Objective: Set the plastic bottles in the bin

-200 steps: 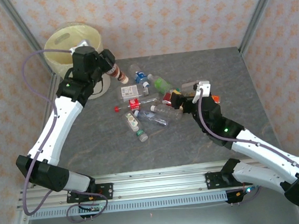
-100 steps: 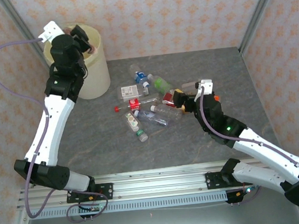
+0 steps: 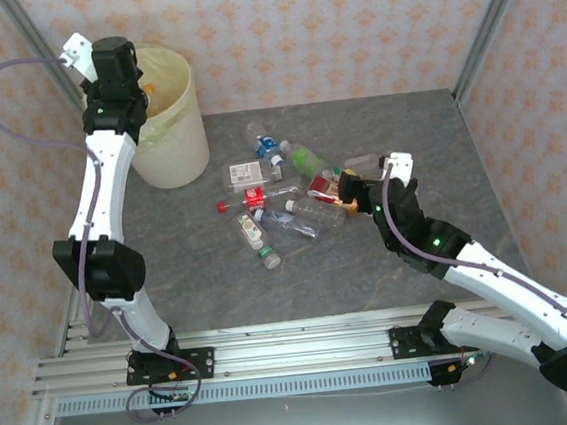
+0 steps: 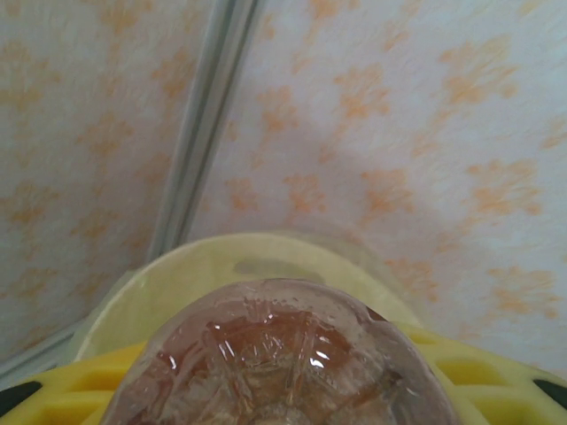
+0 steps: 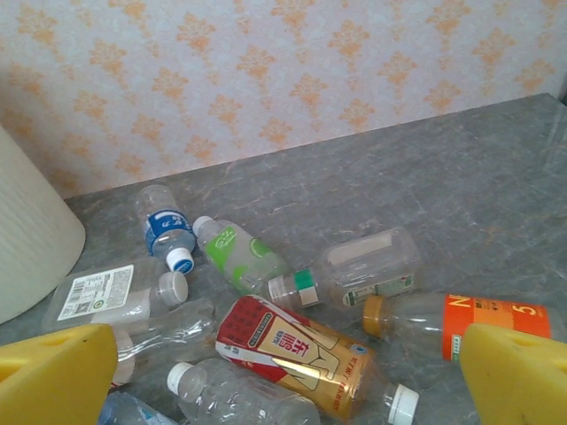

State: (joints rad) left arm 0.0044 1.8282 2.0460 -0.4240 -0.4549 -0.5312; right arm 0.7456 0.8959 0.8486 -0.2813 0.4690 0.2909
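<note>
The bin (image 3: pixel 177 132) stands in the upper left of the top view, on the grey table (image 3: pixel 370 274), close to the wall. The left arm is stretched up over it.

In the left wrist view the left hand (image 4: pixel 276 363) is clenched on a brown-tinted bottle (image 4: pixel 283 341). We see its round end low in the mid of the frame, btwn the yellow fingers (image 4: pixel 62 390). Behind it is a pale yellow curved edge, then the patterned wall.

The other plastic bottles (image 3: pixel 277 193) lie on their sides in a loose pile in the mid of the top view, apart from the bin. The right hand (image 5: pixel 283 376) is at the right edge of the pile, its fingers spread wide w/ nothing gripped. It doesn't touch a bottle.

In the right wrist view:
- A red-and-gold bottle (image 5: pixel 297 354) w/ a white cap lies at btm centre, btwn the fingers.
- An orange-label bottle (image 5: pixel 461 320) w/ an orange cap lies just right of it.
- Above them lie a clear bottle w/ a green cap (image 5: pixel 363 266), a green-label bottle (image 5: pixel 237 252) & a blue-label bottle (image 5: pixel 166 232).
- A white-label bottle (image 5: pixel 106 292) lies at left.
- The bin's white side shows at the left edge.
</note>
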